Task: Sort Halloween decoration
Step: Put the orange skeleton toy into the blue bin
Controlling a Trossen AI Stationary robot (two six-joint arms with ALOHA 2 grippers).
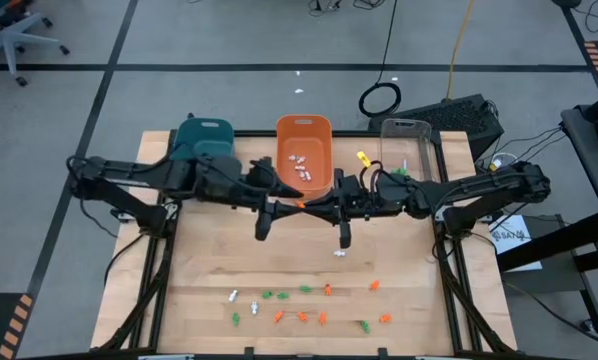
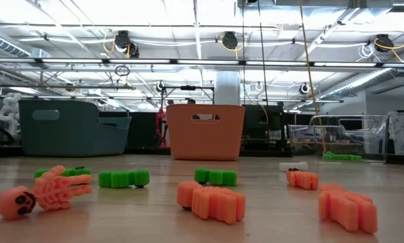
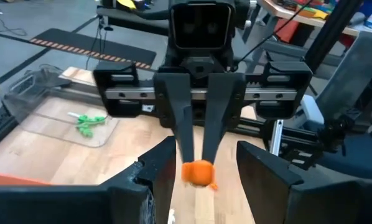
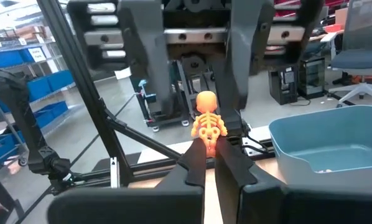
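Observation:
My right gripper (image 4: 212, 152) is shut on an orange skeleton trinket (image 4: 208, 121) above the table's middle (image 1: 301, 203), just in front of the orange bin. My left gripper (image 3: 206, 152) faces it from the left. It is open, with a finger on each side of the skeleton (image 3: 198, 173), touching nothing. Several orange, green and white trinkets (image 1: 309, 305) lie flat near the table's near edge, and a white one (image 1: 339, 254) lies farther in. The low view shows neither gripper. My right gripper pinches the skeleton's lower body (image 4: 209, 142) between its two fingertips, coming level from the table's right side. The ribs and head stick out past the fingertips toward the left gripper. The trinket is lifted clear of the table.
Three bins stand along the far edge: teal (image 1: 204, 140), orange (image 1: 304, 155) with white trinkets inside, and clear (image 1: 409, 145) with green ones. Both arms cross the table's middle. Bare wood lies between the arms and the scattered trinkets (image 2: 209, 199).

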